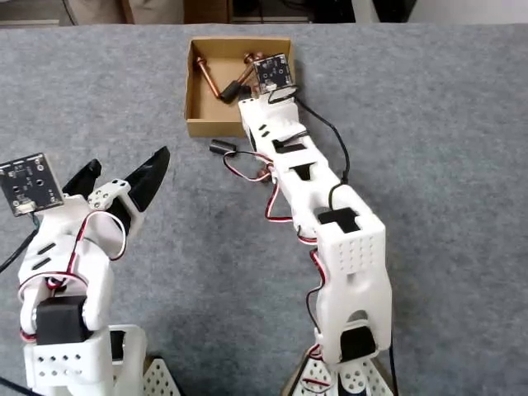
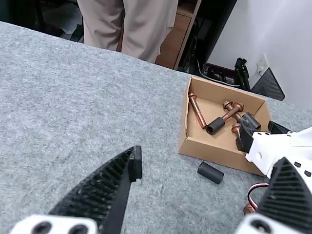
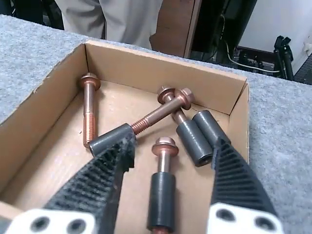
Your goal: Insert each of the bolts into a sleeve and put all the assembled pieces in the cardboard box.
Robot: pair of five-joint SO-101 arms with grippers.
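The cardboard box (image 1: 191, 91) stands at the table's far middle. My right gripper (image 3: 170, 165) hangs open just above its floor, and a copper bolt in a black sleeve (image 3: 162, 190) lies between the fingers, untouched. Inside the box lie one bare bolt (image 3: 89, 109), a long bolt in a sleeve (image 3: 109, 140), and one more sleeved bolt and an empty sleeve side by side. A loose black sleeve (image 1: 221, 148) lies on the cloth just in front of the box (image 2: 214, 151). My left gripper (image 1: 120, 177) is open and holds nothing, well to the left of and nearer than the box.
Grey cloth covers the table. The right arm (image 1: 313, 190) stretches from the near edge to the box, with red and black wires (image 1: 256, 169) hanging beside it. A small copper-coloured piece (image 2: 248, 208) lies near those wires.
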